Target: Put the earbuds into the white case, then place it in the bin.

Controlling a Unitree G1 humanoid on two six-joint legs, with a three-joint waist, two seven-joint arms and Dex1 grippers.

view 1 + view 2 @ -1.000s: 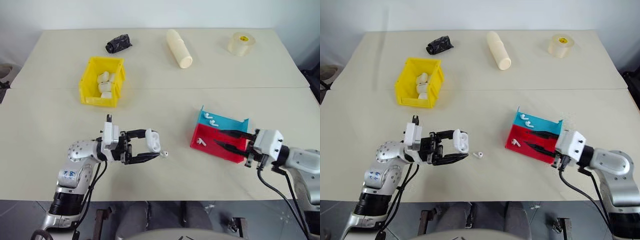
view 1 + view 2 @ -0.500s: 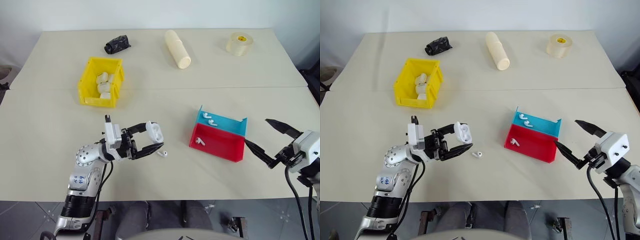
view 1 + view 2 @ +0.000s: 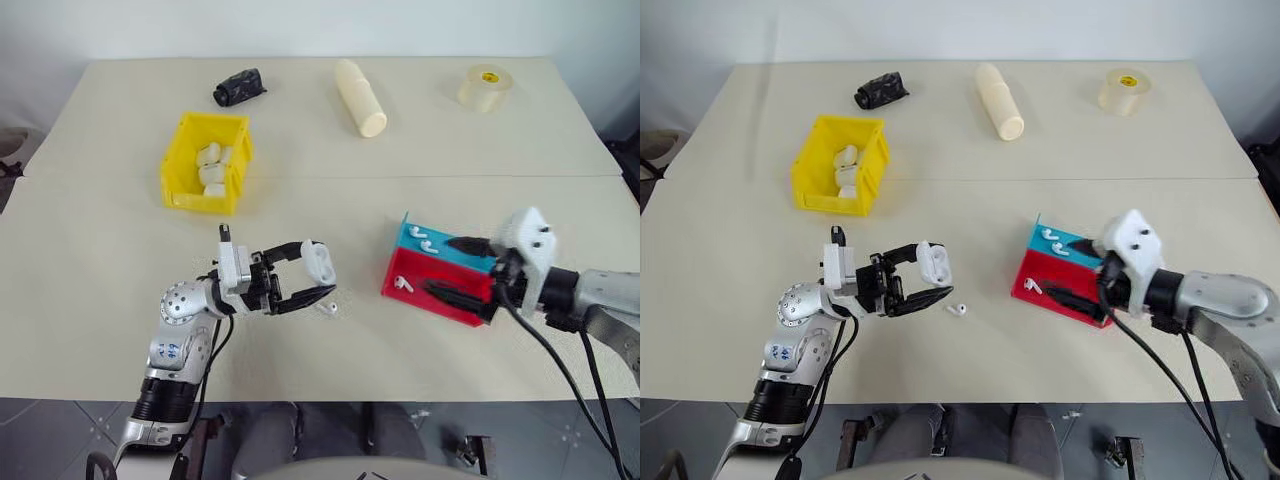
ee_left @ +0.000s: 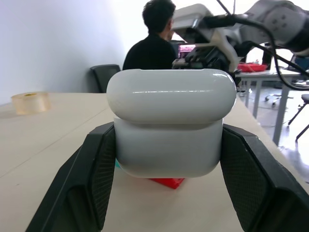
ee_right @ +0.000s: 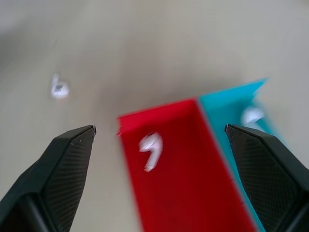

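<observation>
My left gripper [image 3: 318,272] is shut on the white case [image 3: 321,261], held well above the table at the front left; the left wrist view has the case [image 4: 169,125] clamped between both fingers. One earbud [image 3: 325,308] lies on the table under and right of it. My right gripper [image 3: 438,264] stands open over the red tray [image 3: 450,305] and blue tray [image 3: 470,255], nothing between its fingers. An earbud [image 5: 150,145] lies in the red tray, two earbuds [image 3: 424,241] in the blue one. The yellow bin [image 3: 200,200] sits at the back left with white items inside.
Along the table's far side lie a black object [image 3: 238,86], a cream cylinder [image 3: 359,96] and a roll of clear tape [image 3: 485,86]. A seam [image 3: 320,178] crosses the tabletop. A person [image 4: 154,46] sits beyond the table in the left wrist view.
My right gripper pulled away to the right and opened wide, then swung back over the red and blue trays. The left gripper kept its hold on the case, barely moving.
</observation>
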